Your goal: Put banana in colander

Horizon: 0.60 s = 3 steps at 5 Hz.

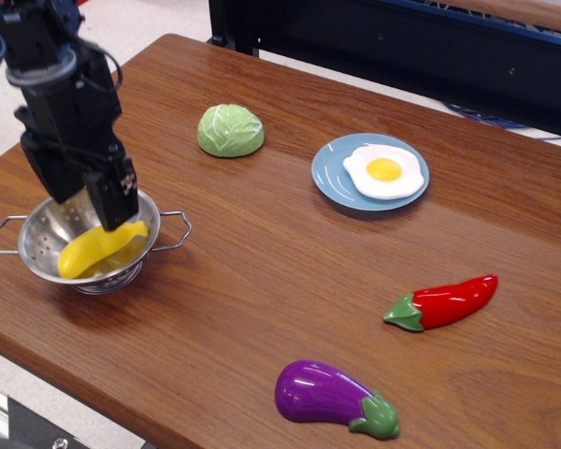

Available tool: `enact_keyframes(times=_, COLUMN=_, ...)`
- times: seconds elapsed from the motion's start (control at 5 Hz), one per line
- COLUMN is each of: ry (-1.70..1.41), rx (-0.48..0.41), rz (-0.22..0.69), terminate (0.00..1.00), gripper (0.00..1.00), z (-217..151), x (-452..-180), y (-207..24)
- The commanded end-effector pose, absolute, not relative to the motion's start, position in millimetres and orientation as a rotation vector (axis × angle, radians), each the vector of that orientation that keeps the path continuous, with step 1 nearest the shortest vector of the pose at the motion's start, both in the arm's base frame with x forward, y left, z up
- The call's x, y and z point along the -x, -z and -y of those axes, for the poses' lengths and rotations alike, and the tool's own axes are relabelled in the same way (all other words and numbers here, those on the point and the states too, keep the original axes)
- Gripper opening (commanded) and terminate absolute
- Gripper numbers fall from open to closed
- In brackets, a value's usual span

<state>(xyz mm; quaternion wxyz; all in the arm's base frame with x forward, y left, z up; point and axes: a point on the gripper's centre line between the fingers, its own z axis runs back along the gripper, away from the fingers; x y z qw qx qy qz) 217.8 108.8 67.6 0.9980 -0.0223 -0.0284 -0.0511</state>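
Observation:
The yellow banana (98, 249) lies inside the steel colander (39, 236) at the table's front left, its right end near the bowl's rim. My black gripper (103, 208) hangs just above the colander's far side, with its fingertips (118, 213) right over the banana's right half. The fingers look apart and the banana rests in the bowl on its own. The gripper body hides the colander's back rim.
A green cabbage half (230, 130) sits at the back. A blue plate with a fried egg (370, 173) is to its right. A red chili pepper (444, 302) and a purple eggplant (332, 398) lie at the front right. The table's front edge runs close below the colander.

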Motion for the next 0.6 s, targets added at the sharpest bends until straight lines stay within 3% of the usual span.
enact_keyframes(times=0.0, ry=0.055, rx=0.040, rz=0.101, terminate=0.00, gripper=1.00, z=-104.1, x=-230.4, y=-92.8)
enact_keyframes(times=0.2, ry=0.055, rx=0.040, rz=0.101, terminate=0.00, gripper=1.00, z=-104.1, x=-230.4, y=-92.8)
enact_keyframes(times=0.4, ry=0.055, rx=0.040, rz=0.101, terminate=1.00, gripper=1.00, z=-104.1, x=-230.4, y=-92.8)
